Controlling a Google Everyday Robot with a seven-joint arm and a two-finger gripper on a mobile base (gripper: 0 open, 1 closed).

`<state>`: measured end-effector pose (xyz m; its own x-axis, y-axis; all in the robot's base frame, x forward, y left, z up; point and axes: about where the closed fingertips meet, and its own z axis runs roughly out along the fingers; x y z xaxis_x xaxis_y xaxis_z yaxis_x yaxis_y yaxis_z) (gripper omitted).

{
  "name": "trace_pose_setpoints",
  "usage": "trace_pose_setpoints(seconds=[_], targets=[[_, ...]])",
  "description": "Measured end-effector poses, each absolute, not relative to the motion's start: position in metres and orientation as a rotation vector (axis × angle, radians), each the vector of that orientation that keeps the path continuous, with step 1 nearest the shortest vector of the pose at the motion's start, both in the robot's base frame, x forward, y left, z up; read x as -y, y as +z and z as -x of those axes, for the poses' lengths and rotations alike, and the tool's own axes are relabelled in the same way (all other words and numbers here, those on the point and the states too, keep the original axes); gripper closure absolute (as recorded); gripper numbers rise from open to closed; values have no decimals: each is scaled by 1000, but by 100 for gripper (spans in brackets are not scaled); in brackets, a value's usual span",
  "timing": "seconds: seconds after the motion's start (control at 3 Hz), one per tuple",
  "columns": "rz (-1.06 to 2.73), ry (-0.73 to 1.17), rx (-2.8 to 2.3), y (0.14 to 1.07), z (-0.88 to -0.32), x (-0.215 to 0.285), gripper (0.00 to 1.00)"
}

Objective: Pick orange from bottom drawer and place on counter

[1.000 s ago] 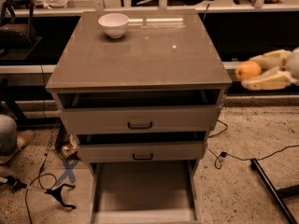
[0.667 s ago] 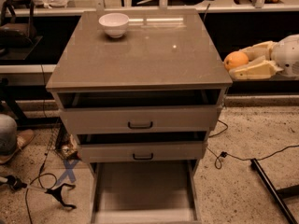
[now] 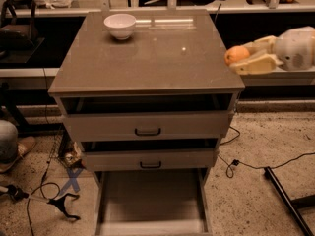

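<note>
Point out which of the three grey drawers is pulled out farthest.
The lowest grey drawer, its bare flat floor exposed; the two handled drawers above are barely open. The end effector holds the small round orange fruit right of the glossy grey-brown counter.

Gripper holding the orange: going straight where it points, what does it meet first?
The gripper, shut on the orange, points left toward the counter. The counter's top surface likely comes first, since the gripper sits higher than the top and points partly down.
</note>
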<state>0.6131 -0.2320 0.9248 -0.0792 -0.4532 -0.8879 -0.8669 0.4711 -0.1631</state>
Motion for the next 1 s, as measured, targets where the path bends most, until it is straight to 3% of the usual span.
trace_pose_setpoints(seconds=[1.0], targets=[[958,643,-1894,911,-706,136,100]])
